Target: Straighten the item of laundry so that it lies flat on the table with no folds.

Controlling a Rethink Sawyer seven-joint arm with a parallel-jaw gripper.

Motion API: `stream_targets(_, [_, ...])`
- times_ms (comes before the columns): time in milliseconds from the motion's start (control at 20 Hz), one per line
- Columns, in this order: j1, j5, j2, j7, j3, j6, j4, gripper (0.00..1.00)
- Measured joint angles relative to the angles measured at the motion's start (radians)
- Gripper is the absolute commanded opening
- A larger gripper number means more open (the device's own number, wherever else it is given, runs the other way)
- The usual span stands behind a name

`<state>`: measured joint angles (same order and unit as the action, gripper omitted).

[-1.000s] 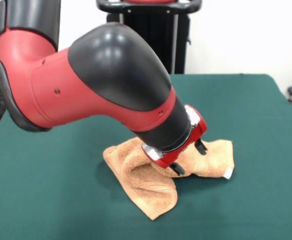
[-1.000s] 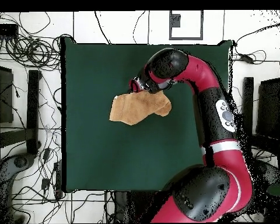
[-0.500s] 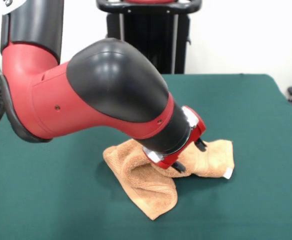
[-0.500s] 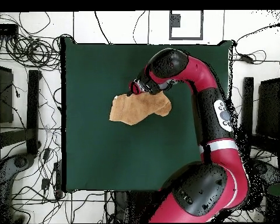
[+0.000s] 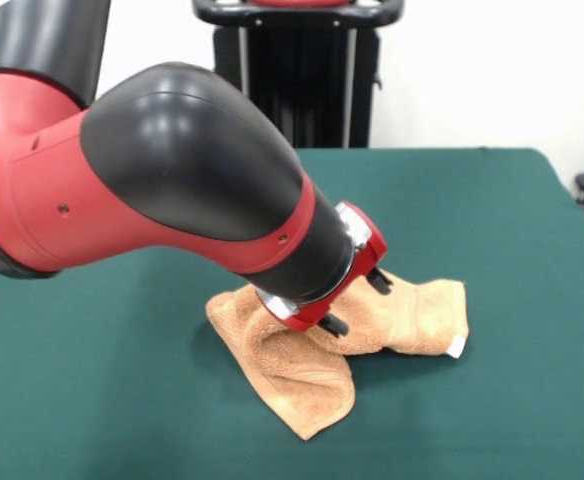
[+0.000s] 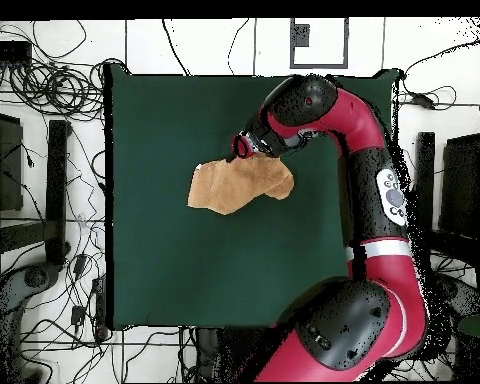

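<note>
Green table (image 5: 492,220) carries the folded towel (image 5: 302,370); gripper (image 5: 356,303), fingers apart, hovers over it, probably to spread it.

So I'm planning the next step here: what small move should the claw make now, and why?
Probably close on the raised fold and draw it outward. The claw sits open over the towel, which lies bunched and folded on the table, so gripping that fold looks like the way to start flattening it.

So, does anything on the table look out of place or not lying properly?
Yes, the towel is not flat on the table. It is bunched, with a thick fold toward the front corner and a raised ridge near the gripper. Nothing looks spilled or damaged.
</note>
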<state>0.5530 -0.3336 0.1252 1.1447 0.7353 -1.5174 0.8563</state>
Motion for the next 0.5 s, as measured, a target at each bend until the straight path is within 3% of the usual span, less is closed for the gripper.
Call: stream_targets(500, [0.001, 0.000, 0.000, 0.000, 0.000, -0.022, -0.030, 1.00])
